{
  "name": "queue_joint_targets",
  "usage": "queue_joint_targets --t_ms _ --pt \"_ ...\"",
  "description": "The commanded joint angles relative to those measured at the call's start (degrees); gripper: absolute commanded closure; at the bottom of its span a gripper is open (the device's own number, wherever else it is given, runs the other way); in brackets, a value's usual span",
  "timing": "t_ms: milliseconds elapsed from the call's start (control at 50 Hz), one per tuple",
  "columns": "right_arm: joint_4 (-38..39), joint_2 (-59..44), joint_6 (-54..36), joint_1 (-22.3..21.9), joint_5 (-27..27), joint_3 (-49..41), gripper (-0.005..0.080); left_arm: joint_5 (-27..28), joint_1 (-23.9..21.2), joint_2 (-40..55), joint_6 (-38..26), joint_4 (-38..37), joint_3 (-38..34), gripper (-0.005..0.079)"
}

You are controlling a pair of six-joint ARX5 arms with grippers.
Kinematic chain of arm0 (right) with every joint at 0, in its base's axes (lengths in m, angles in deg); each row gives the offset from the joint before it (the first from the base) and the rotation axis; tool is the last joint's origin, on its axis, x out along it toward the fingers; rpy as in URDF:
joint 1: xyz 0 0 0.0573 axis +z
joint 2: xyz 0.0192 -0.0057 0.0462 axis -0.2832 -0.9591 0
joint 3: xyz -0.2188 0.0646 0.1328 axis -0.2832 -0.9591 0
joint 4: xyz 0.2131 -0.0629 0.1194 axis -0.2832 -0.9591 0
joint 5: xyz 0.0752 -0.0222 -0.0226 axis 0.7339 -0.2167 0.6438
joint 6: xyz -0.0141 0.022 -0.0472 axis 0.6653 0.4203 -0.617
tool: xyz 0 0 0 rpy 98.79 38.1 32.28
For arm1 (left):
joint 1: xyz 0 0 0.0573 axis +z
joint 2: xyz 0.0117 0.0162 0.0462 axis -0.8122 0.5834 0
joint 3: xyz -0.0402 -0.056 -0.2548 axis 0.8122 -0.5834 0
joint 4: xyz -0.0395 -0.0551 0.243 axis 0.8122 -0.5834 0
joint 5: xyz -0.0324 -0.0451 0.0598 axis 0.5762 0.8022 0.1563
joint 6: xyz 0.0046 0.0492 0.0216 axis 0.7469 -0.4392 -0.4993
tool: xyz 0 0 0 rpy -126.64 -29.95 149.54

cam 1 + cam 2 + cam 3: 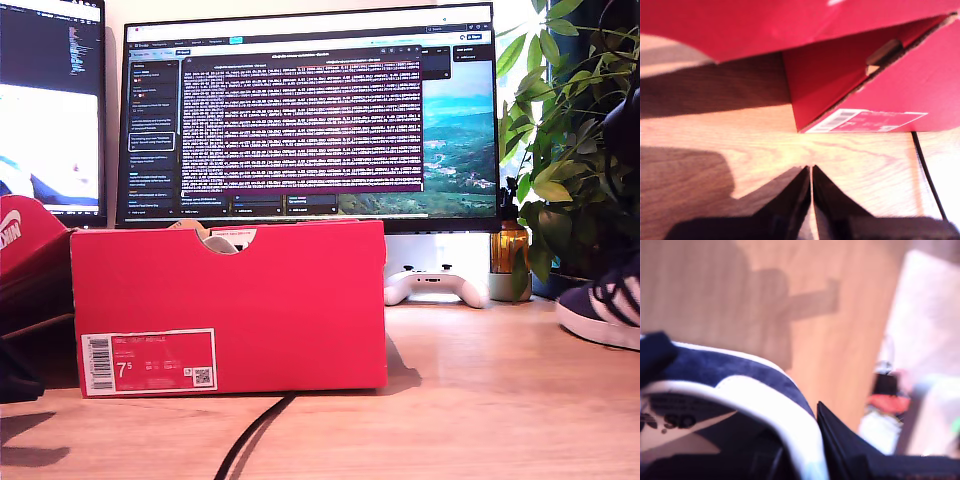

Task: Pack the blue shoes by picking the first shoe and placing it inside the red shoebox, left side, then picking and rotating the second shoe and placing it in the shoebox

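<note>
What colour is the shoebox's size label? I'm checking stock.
White label on the red shoebox; exterior view.

Bright red cardboard shoebox (228, 305): matt smooth faces, raw brown board at a cut edge in first wrist view, white paper barcode label (148, 361). Red cardboard lid (28, 238), matt. Light wooden tabletop (450, 400): smooth, visible grain, slight sheen. Dark navy suede sneaker (603, 303): napped matt upper, white stripes, white rubbery sole; white smooth lining (770, 410) in second wrist view. Black cable (250, 435), smooth. White plastic game controller (437, 285), matt. Glossy monitor screen (310, 120). My first gripper (811, 172): matt black fingers.
</note>
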Motion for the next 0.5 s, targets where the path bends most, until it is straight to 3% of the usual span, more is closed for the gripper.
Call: queue_joint_targets --t_ms 0,180,340,480 --pt "-2.16 0.02 -2.05 -0.85 -2.75 0.94 0.0763 0.00 -0.13 0.26 -0.37 0.42 -1.03 0.0764" --pt "-2.97 1.86 -10.38 -0.83 -10.54 3.82 0.0763 0.00 -0.13 0.26 -0.37 0.42 -1.03 0.0764" --pt "-2.93 3.13 -26.23 -0.72 -17.64 7.76 0.0763 0.00 -0.13 0.26 -0.39 0.44 -1.03 0.0764" --pt "-2.78 3.54 -38.47 -0.72 -20.61 12.22 0.0763 0.00 -0.13 0.26 -0.37 0.42 -1.03 0.0764"
